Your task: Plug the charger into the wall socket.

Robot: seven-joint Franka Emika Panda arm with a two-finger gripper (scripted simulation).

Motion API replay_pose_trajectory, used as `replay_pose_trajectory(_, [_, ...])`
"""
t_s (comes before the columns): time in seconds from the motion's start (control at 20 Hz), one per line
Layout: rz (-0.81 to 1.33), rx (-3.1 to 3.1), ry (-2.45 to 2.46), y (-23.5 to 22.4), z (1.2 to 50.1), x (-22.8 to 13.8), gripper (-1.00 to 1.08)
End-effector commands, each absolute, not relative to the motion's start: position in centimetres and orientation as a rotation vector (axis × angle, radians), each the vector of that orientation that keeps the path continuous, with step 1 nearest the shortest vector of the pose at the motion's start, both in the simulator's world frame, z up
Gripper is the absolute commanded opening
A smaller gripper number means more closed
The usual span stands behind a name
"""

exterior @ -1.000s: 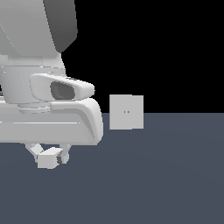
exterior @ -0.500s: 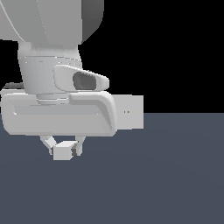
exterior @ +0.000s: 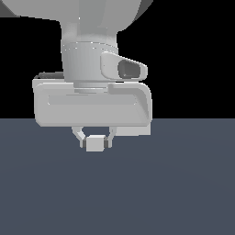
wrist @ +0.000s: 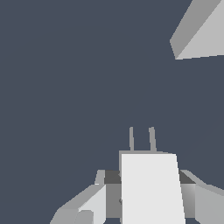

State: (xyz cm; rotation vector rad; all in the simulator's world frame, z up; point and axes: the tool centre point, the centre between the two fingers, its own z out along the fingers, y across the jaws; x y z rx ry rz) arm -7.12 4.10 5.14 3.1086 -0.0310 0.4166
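Exterior view: the gripper point(exterior: 95, 137) hangs above the dark floor point(exterior: 183, 193), its fingers point(exterior: 79, 135) closed against both sides of the charger point(exterior: 95, 144), which it holds clear of the floor. The socket point(exterior: 146, 130) is almost wholly hidden behind the arm's hand, only a strip of its bottom edge showing below the hand's lower right. In the wrist view the charger's two prongs point(wrist: 141, 139) point ahead, well apart from the socket's corner point(wrist: 199, 33).
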Motion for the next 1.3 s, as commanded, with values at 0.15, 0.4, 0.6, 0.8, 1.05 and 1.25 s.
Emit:
replay_pose_trajectory(0.15, [0.418, 3.112, 0.025, 1.4, 6.6, -6.5, -1.0])
replay_pose_trajectory(0.4, [0.418, 3.116, 0.072, -1.0, 7.9, -5.8, -1.0])
replay_pose_trajectory(0.6, [0.417, 3.119, 0.104, -2.5, 8.7, -5.3, -1.0])
replay_pose_trajectory(0.8, [0.416, 3.121, 0.129, -3.8, 9.3, -4.8, -1.0])
replay_pose_trajectory(1.05, [0.415, 3.123, 0.15, -4.7, 9.9, -4.5, -1.0])
replay_pose_trajectory(1.25, [0.414, 3.124, 0.156, -5.1, 10.0, -4.3, -1.0])
